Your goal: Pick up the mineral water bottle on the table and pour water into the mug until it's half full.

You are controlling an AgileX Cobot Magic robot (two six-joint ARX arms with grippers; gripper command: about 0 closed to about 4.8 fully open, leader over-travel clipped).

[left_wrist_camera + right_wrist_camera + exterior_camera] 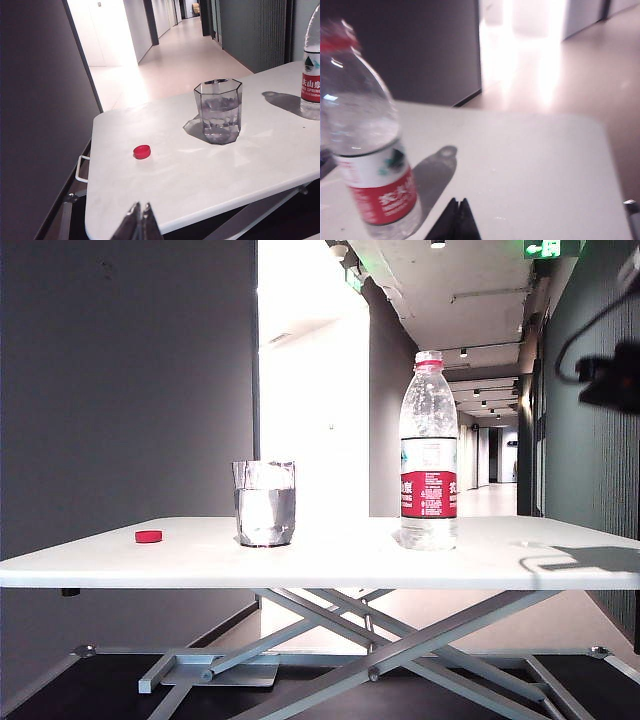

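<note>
Standing bottle beside mug, both pincers closed, apart

Clear plastic and glass on a matt white top.

Smooth matt white table on grey metal frame; transparent glossy mug with facets; clear plastic mineral water bottle with glossy red-white label; small red plastic cap.

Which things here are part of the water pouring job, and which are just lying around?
Job: bottle, standing on the table; mug, holding some water; right gripper, shut, near the bottle; left gripper, shut, off the table's edge.
Lying about: red cap beside the mug.
</note>
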